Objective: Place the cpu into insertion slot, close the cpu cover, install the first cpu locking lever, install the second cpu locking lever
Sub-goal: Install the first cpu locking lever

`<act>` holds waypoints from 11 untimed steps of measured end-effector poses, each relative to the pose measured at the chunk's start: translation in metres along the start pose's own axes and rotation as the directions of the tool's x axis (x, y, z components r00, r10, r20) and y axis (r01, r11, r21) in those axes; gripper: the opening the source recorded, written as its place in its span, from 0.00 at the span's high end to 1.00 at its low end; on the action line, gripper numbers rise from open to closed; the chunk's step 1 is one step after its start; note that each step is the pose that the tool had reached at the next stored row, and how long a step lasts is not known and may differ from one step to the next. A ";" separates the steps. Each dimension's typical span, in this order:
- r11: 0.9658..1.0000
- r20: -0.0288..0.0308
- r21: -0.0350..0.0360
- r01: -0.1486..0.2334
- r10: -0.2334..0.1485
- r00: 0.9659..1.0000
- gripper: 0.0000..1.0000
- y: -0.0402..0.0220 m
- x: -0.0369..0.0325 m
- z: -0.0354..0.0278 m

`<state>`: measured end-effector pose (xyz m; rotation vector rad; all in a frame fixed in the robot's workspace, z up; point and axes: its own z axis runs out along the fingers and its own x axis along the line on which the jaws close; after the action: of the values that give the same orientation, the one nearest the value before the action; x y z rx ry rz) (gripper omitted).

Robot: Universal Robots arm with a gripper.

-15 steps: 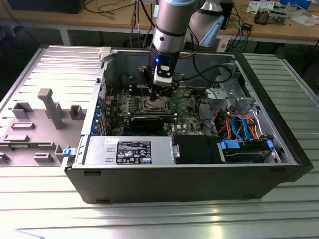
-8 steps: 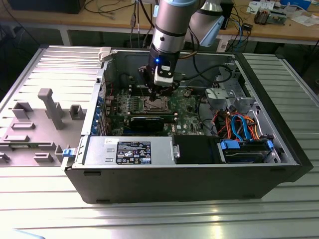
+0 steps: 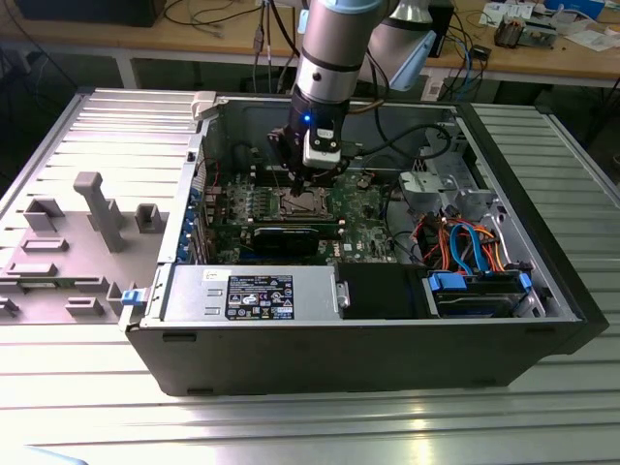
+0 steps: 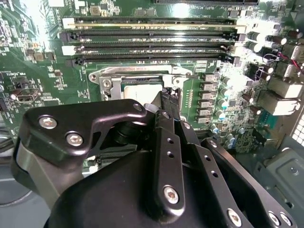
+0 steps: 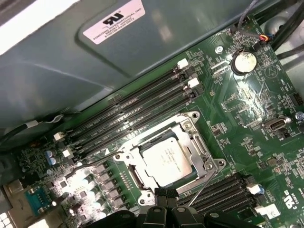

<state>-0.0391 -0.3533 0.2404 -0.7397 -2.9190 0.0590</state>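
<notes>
The small flat square cpu (image 5: pixel 166 160) w/ silver-grey metal top is seated flat in the insertion slot (image 3: pixel 299 201), a square socket w/ shiny rim set in the green circuit board (image 5: pixel 247 118). The cpu cover (image 5: pixel 202 142), a shiny steel frame plate w/ central window, is laid down over the slot, and the chip is seen through this window in both wrist views. A thin metal lever rod (image 5: pixel 203 185) runs obliquely from one corner of the slot; whether it is latched cannot be told.

The black gripper (image 5: pixel 165 192) is placed right at the edge of the slot. Its fingertips are pressed together w/ no gap btw. them; nothing is pinched there.

Four long dark memory slots (image 5: pixel 137 107) are lined up just beside the slot. A round silver coin battery (image 5: pixel 243 61) is located well apart from it. In the exterior view a long black graphics card (image 3: pixel 291 235) is seen near the slot, all inside an open grey computer case (image 3: pixel 368 363) on a grooved metal table (image 3: pixel 291 426).
</notes>
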 end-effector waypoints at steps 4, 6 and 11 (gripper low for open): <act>1.000 -0.004 -0.008 0.011 -0.011 1.000 0.89 0.0000 0.0000 0.0001; 1.000 -0.004 -0.008 0.016 -0.016 1.000 0.89 0.0000 0.0000 0.0000; 1.000 -0.005 -0.010 0.027 -0.027 1.000 0.89 0.0000 0.0001 0.0000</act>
<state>-0.0392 -0.3532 0.2404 -0.7008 -2.9257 0.0403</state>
